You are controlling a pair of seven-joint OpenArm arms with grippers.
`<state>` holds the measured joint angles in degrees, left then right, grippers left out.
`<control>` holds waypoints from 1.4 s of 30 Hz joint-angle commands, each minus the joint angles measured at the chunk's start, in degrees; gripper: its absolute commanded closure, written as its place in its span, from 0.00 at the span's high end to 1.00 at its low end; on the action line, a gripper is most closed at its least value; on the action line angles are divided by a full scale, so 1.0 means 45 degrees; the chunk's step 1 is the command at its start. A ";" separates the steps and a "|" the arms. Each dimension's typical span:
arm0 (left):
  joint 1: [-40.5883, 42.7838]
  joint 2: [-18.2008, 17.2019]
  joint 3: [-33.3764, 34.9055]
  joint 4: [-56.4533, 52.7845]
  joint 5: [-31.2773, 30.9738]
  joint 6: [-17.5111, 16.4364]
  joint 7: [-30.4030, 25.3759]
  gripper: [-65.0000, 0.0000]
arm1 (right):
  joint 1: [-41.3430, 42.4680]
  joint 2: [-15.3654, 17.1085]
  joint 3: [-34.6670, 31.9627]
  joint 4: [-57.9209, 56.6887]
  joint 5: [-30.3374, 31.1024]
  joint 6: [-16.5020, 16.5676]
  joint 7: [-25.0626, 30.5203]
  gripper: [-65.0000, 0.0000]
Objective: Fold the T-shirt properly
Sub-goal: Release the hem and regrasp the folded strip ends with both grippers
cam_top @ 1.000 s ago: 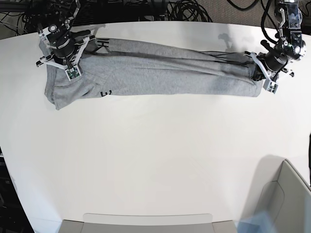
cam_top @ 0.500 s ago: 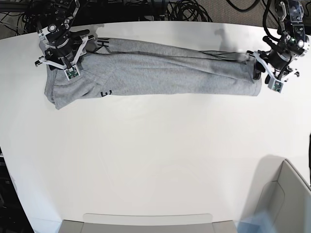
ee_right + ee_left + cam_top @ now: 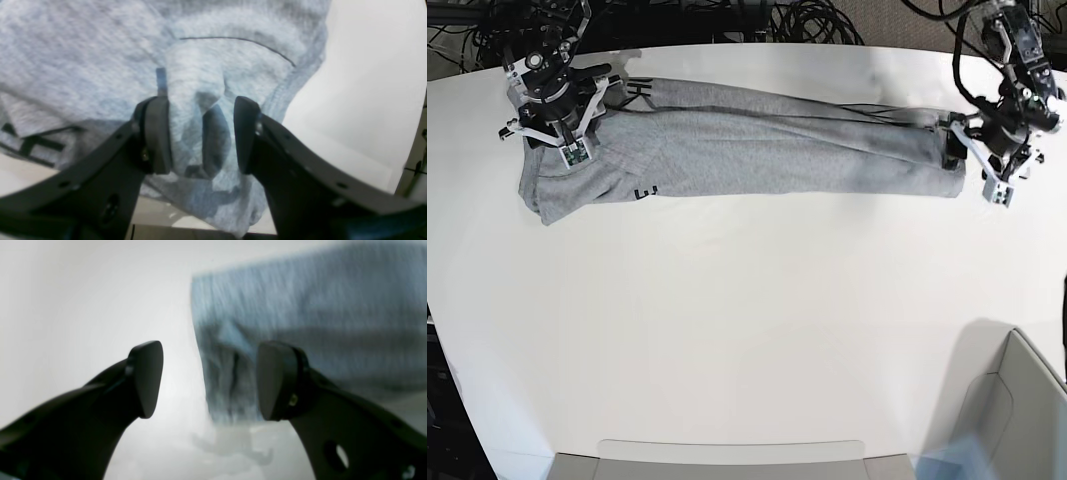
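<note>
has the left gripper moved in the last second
Yes. The left gripper has slid off the T-shirt hem, outward toward the table edge, jaws open.

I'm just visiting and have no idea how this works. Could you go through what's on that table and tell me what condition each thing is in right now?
T-shirt: lying on the table as a long narrow strip, black letters peeking out at one end.
Left gripper: open, off the end of the shirt, holding nothing.
Right gripper: open, with bunched cloth between its fingers.
Table: white, carrying the shirt.
</note>
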<state>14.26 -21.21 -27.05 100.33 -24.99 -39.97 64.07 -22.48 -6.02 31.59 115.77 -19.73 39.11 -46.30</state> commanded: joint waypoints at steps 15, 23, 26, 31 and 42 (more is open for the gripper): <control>-0.0561 -0.0825 0.1898 -0.4177 -0.0043 -0.0008 0.0150 0.64 | 0.0278 0.0078 0.0002 0.0169 0.0017 0.0197 0.0199 0.44; -0.0620 -0.0786 0.3578 -0.5251 -0.0082 -0.0008 0.0169 0.28 | 0.0375 0.0078 0.0002 0.0111 -0.0002 0.0197 0.0199 0.44; -0.0639 -0.0786 0.3715 -0.5310 -0.0043 -0.0008 0.0912 0.00 | 0.0375 0.0078 0.0002 0.0091 -0.0002 0.0197 0.0199 0.44; -0.1538 -0.1000 0.3227 -0.5759 0.0367 -0.0008 0.1771 0.00 | 0.0590 0.0039 0.0041 0.0091 0.0017 0.0197 0.0199 0.44; -0.3687 -0.1508 -0.0856 -0.8397 0.2848 -0.0008 0.1674 0.00 | 0.1489 -0.0645 0.0080 0.0228 0.0115 0.0197 0.0199 0.44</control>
<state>-3.33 -27.46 -30.85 62.83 -18.22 -41.25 66.30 -16.27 -9.28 32.03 115.46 -19.46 39.11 -46.39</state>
